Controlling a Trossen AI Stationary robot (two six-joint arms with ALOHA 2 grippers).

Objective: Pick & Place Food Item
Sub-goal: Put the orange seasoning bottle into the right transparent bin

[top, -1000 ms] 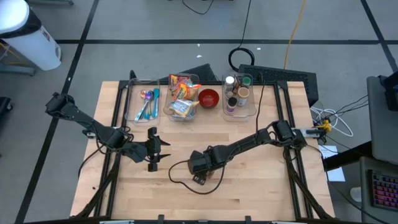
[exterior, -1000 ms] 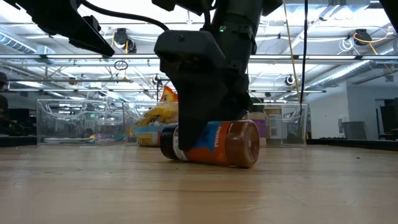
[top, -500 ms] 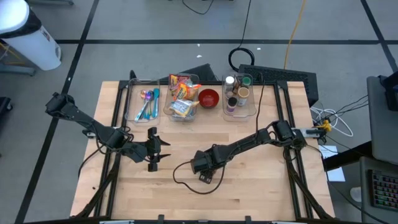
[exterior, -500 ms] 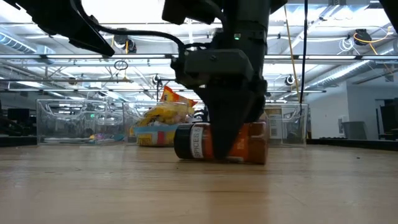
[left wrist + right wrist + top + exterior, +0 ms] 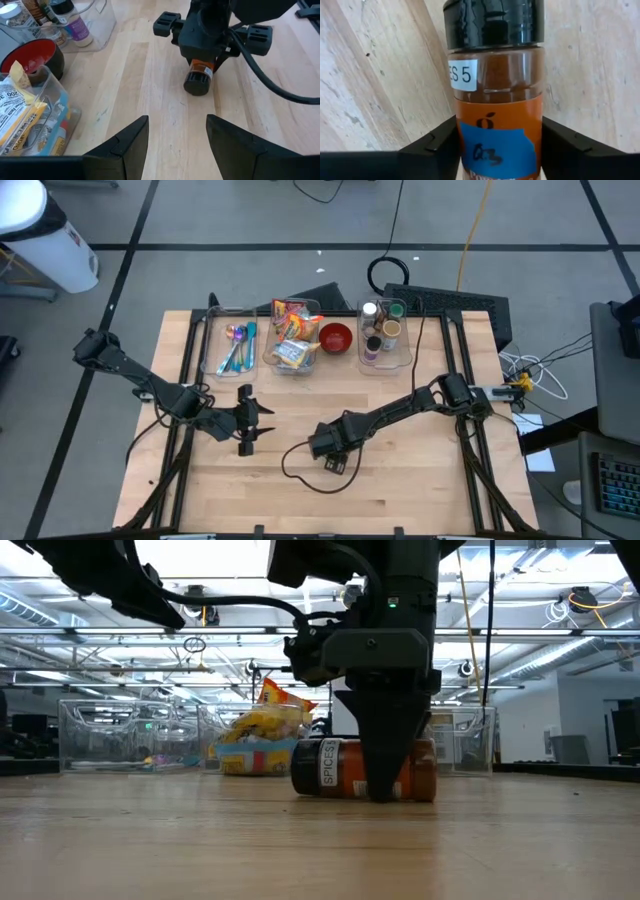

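A spice jar (image 5: 495, 100) with a black cap, an orange label and a patch of blue tape lies on its side on the wooden table (image 5: 420, 480), just in front of the table's middle. It also shows in the low view (image 5: 330, 768) and in the left wrist view (image 5: 197, 80). My right gripper (image 5: 330, 452) points steeply down over it, closing on it. Left of the middle, my left gripper (image 5: 250, 430) waits above the table, open and with nothing between its fingers (image 5: 130, 142). My right gripper is closing on the jar's round body at the labelled part (image 5: 470, 145), one finger on each side, below the cap. The fingers (image 5: 385, 775) come from above, pointing down, and lie across the jar. The jar lies level, with its side on the table.
Along the far edge stand a clear bin of cutlery (image 5: 235, 340), a bin of snack bags (image 5: 290, 335), a red bowl (image 5: 335, 337) and a bin of jars and bottles (image 5: 383, 330). A black cable (image 5: 300, 475) loops above the table by the right gripper.
My right gripper has tipped steeper, to point almost straight down, and has shifted a little toward the table's right edge. The jar has slid the same way on the table and rolled, so that its white label now faces the near edge.
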